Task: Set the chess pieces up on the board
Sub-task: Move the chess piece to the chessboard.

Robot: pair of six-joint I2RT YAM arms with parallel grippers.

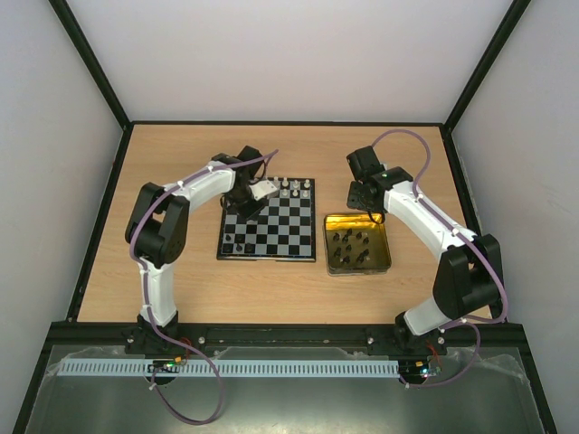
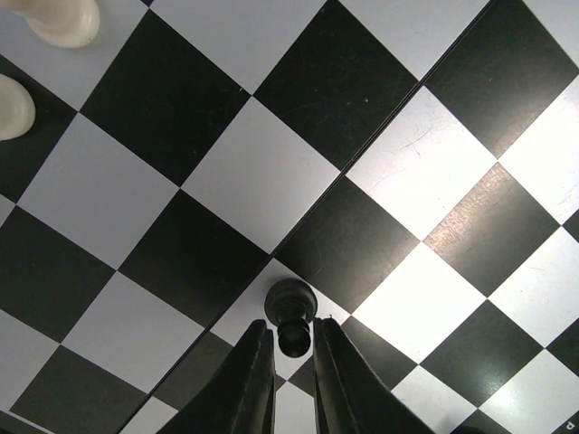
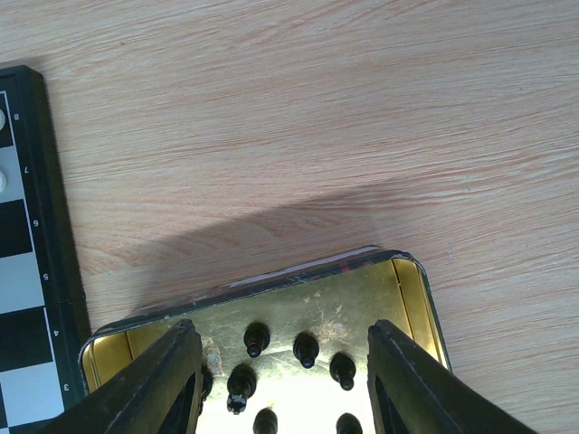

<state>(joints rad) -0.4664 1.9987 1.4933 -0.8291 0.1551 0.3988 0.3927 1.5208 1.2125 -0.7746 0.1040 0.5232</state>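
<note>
The board (image 1: 268,257) lies mid-table, with white chess pieces (image 1: 294,187) on its far row and a few black ones (image 1: 233,244) at its near left corner. My left gripper (image 1: 256,194) is low over the board's far left part. In the left wrist view its jaws (image 2: 294,348) are slightly open around the head of a black pawn (image 2: 289,303), whose base rests on a light square. Two white pieces (image 2: 63,18) show at the top left. My right gripper (image 3: 282,339) hangs open above the tin's far end, over several black pieces (image 3: 306,348).
A yellow-lined metal tin (image 1: 389,244) sits just right of the board, its far rim (image 3: 298,276) in the right wrist view. The board's right edge (image 3: 54,226) is at that view's left. White walls with black frame posts enclose the wooden table (image 1: 181,289).
</note>
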